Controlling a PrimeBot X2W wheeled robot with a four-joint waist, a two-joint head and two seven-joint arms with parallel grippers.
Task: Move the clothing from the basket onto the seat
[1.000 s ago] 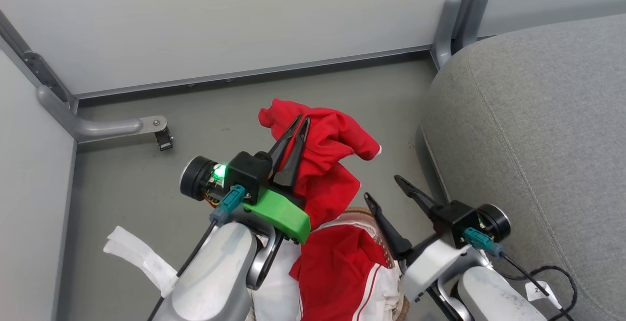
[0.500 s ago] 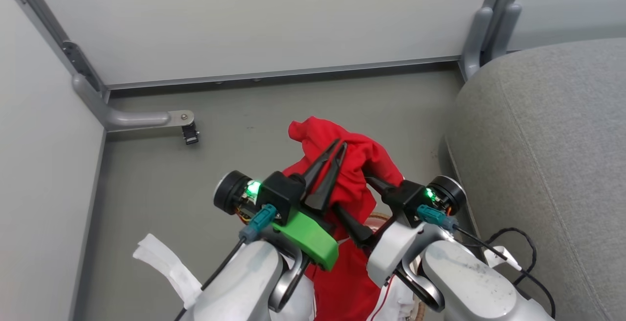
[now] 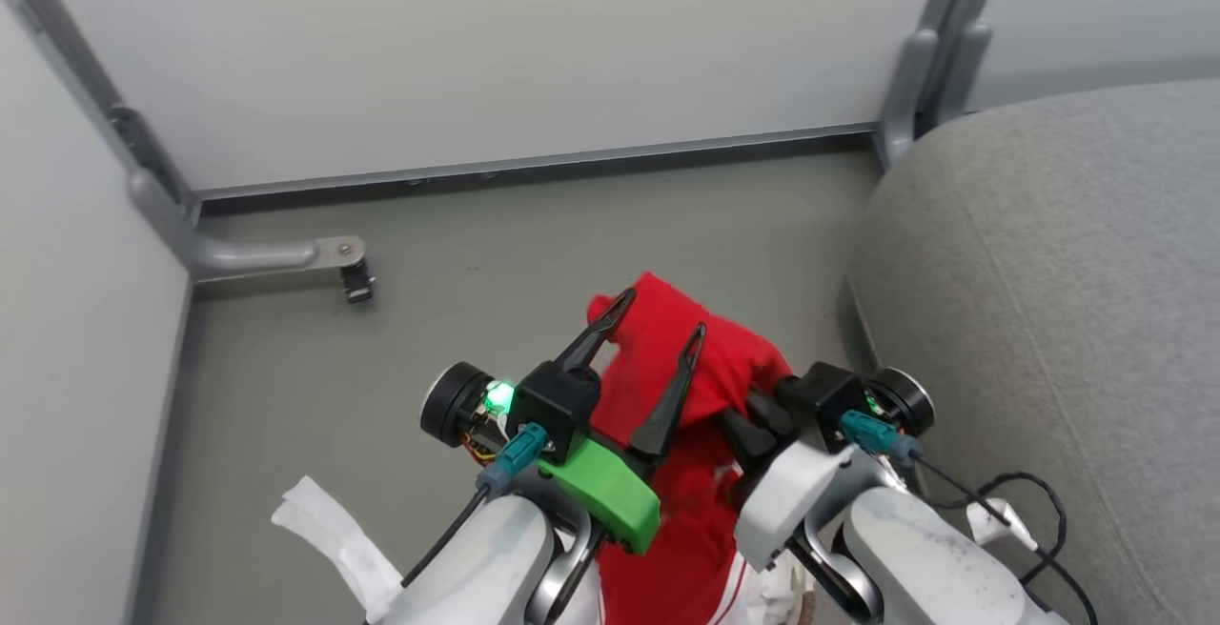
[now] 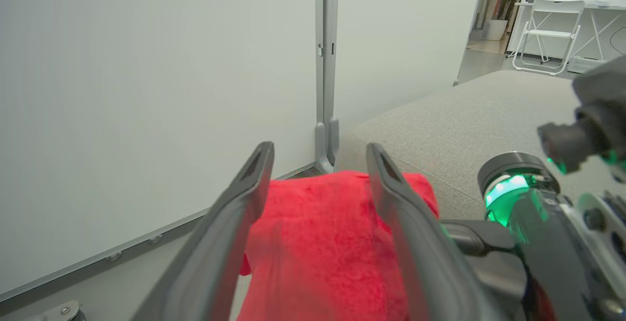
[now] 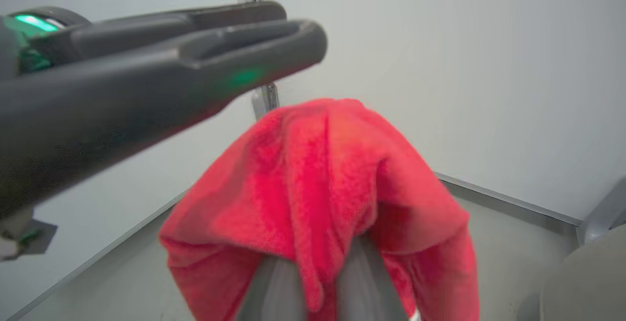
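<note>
Count across the head view, from 9 o'clock to 3 o'clock: one white strip (image 3: pixel 329 534), one metal bracket (image 3: pixel 276 253), two tools, one lifted piece of clothing (image 3: pixel 648 349) and one seat (image 3: pixel 1048 301).

The white strip sticks out beside the left arm at 7 o'clock. The bracket sits at 9 o'clock, against the wall panels.

The left tool (image 3: pixel 661 312) is just below centre, towards 6 o'clock. Its two dark fingers stand apart, one on each side of the red fabric, and do not pinch it.

The clothing hangs as a single red drape. Its peak points to 12 o'clock and its long axis runs from there towards 6 o'clock, ending above the bottom edge. It is up in the air over the floor, just beside the seat's rounded corner and not on it. A thin white stripe shows on red cloth at 6 o'clock; I cannot tell whether that is the same garment.

The right tool (image 3: pixel 748 420) is at 5 o'clock. In its own wrist view the two fingers are pressed together on a fold of the red cloth, which drapes over their tips.

The seat takes up 2 to 4 o'clock.
</note>
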